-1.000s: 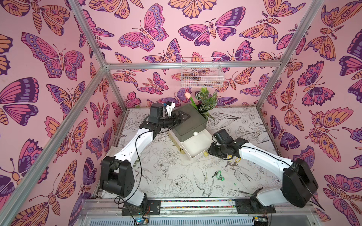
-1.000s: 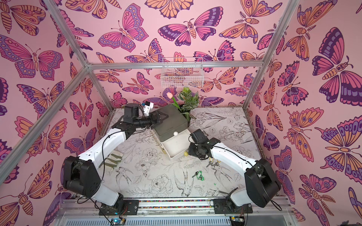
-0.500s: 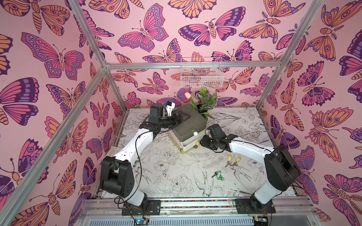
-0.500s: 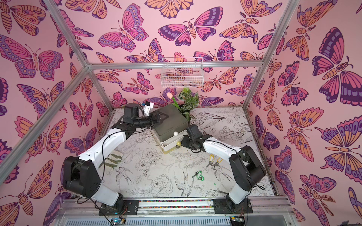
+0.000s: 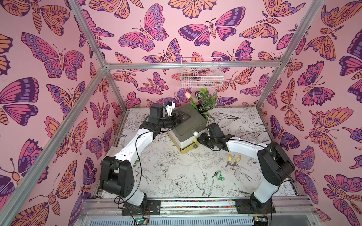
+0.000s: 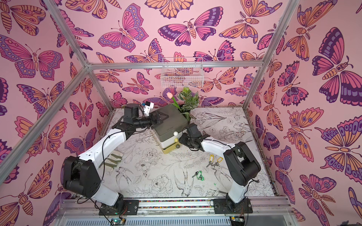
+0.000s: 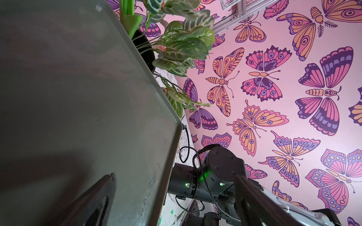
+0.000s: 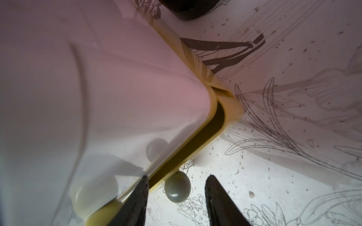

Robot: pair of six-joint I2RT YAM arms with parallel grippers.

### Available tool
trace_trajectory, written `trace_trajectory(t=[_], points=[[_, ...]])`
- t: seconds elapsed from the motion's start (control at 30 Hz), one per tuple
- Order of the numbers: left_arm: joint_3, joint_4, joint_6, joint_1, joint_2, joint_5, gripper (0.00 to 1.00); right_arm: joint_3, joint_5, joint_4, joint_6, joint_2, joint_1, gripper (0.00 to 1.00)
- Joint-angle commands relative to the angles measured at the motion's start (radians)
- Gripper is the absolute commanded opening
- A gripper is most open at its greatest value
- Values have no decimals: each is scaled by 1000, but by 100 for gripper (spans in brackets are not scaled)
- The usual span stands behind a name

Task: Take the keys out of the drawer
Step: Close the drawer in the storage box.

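Pink butterfly wallpaper closes the cell in on every side, and the table (image 5: 176, 176) under me is white with inked flowers and birds. Toward the back of it stands a small drawer cabinet (image 5: 187, 122) with a grey-green top, and a potted plant (image 5: 207, 100) is just behind it. My left fingers (image 7: 94, 199) are spread wide at the cabinet's top, one over the lid and the other out past its edge. My right fingers (image 8: 219, 199) are at the cabinet's front, parted, with the dark green knob (image 8: 177, 187) of the bottom yellow drawer (image 5: 187, 150) between them. One finger is right beside the knob and the other stands clear of it, so I am not pinching it. That drawer sits out a little, showing a dark gap I cannot see into. The keys I can see lie out on the table. Two yellow-tagged keys (image 5: 233, 160) are beside my right arm, and a green-tagged bunch (image 5: 219, 174) lies nearer the front edge, apart from them.
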Motion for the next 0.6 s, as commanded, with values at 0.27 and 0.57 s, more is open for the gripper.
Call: trace_trajectory(t=[0.27, 0.57], points=[[-47, -78, 27, -8, 27, 0, 100, -95, -6, -3, 33, -132, -13, 51], [-54, -77, 33, -8, 22, 7, 99, -274, -116, 74, 87, -255, -15, 51]])
